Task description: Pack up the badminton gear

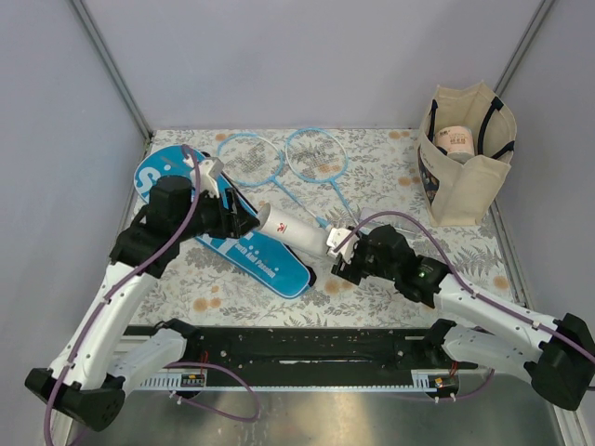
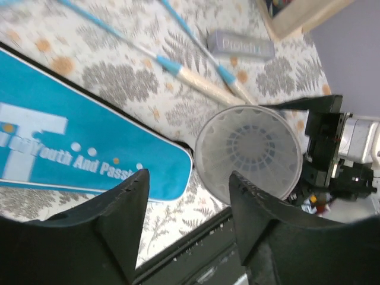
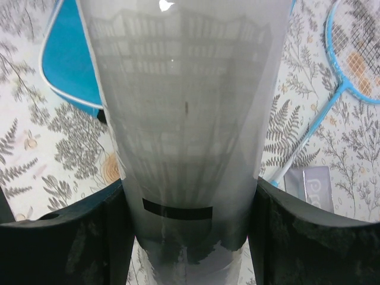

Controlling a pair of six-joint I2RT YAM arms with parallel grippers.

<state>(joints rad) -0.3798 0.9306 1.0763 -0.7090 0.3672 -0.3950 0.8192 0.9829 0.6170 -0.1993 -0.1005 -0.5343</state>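
Top external view, left to right: my left pincer [image 1: 240,216] hangs over the blue racket-shaped cover with white lettering [image 1: 251,253], which lies flat on the floral-patterned counter [image 1: 390,186]. Its jaws stand apart with nothing between them.

Just right of it is the white cylindrical tube [image 1: 288,228]. Its long axis runs from far-left to near-right, and the right pincer [image 1: 339,249] is clamped around its right end. The open mouth points at the left pincer. On the left wrist camera that mouth sits just beyond the fingertips and off toward one finger, not centred in the gap. I judge the next move turns on lining those two up.

Down the mouth I see a ribbed ring pattern, and a lattice shows through the wall. It may be a shuttlecock, but I cannot be sure.

The two light-blue-framed rackets [image 1: 251,156] lie outside the cover on the far side. The beige cloth tote [image 1: 465,190] stands upright at far right with a pale roll [image 1: 456,139] inside.
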